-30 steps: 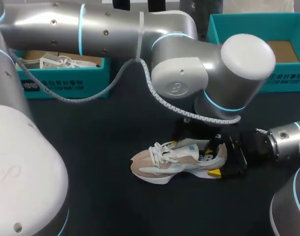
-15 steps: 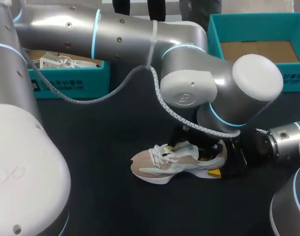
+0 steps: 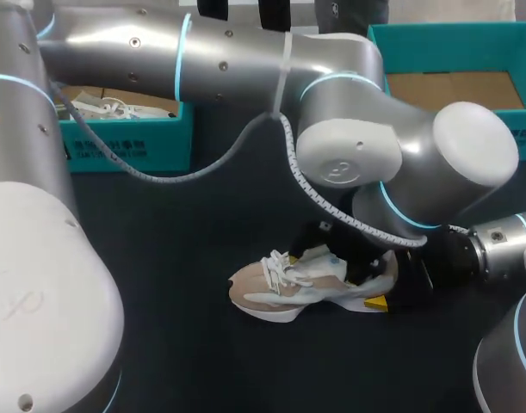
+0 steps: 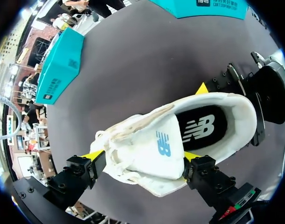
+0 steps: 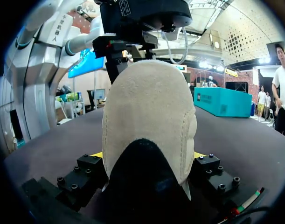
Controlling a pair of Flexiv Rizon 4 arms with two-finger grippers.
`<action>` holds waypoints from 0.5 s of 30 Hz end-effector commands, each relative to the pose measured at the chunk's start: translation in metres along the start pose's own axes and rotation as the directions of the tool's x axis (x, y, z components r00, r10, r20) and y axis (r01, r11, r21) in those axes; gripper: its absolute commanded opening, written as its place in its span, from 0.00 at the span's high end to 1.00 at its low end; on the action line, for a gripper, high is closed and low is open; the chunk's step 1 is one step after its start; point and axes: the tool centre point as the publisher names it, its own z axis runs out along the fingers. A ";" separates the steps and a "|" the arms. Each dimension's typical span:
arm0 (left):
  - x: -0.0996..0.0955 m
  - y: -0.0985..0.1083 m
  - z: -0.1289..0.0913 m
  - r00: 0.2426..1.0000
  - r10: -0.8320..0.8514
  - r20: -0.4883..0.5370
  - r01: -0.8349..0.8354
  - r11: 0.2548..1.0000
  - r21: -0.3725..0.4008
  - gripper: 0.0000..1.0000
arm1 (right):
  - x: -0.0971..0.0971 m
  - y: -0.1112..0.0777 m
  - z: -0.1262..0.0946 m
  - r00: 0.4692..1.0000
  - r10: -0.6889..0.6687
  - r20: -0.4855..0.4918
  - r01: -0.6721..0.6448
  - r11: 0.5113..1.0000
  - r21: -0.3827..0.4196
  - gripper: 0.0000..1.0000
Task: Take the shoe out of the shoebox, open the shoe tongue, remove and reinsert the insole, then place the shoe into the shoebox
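A beige and white sneaker [image 3: 288, 288] stands upright on the dark table, toe to the left. My right gripper [image 3: 385, 277] comes in from the right and is shut on its heel; in the right wrist view the heel [image 5: 149, 126] fills the gap between the right gripper's [image 5: 147, 156] fingers. My left arm [image 3: 392, 163] reaches across from the left and hides its own gripper over the shoe's mouth. In the left wrist view the left gripper [image 4: 142, 158] is open, astride the midfoot, with the white tongue [image 4: 151, 149] between its fingers and the black insole [image 4: 200, 128] lying inside the shoe.
A teal shoebox [image 3: 129, 142] at the back left holds another white shoe [image 3: 103, 107]. A second teal shoebox [image 3: 379, 43] with a bare cardboard floor stands at the back right. Dark table surface lies in front of and left of the sneaker.
My left arm has shifted right and sunk lower over the shoe's mouth. The sneaker and my right gripper have stayed where they were.
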 end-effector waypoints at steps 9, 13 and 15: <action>-0.007 0.002 -0.010 0.790 -0.613 0.005 0.613 0.790 0.005 0.11 | 0.001 -0.003 0.004 1.000 0.000 0.002 0.000 1.000 0.003 1.00; -0.007 0.002 -0.013 0.777 -0.630 -0.005 0.630 0.777 -0.004 0.42 | 0.001 -0.003 0.004 1.000 0.000 0.002 0.000 1.000 0.003 1.00; -0.007 0.003 -0.013 0.765 -0.644 -0.013 0.643 0.765 -0.010 0.51 | 0.001 -0.003 0.004 1.000 0.000 0.002 0.000 1.000 0.003 1.00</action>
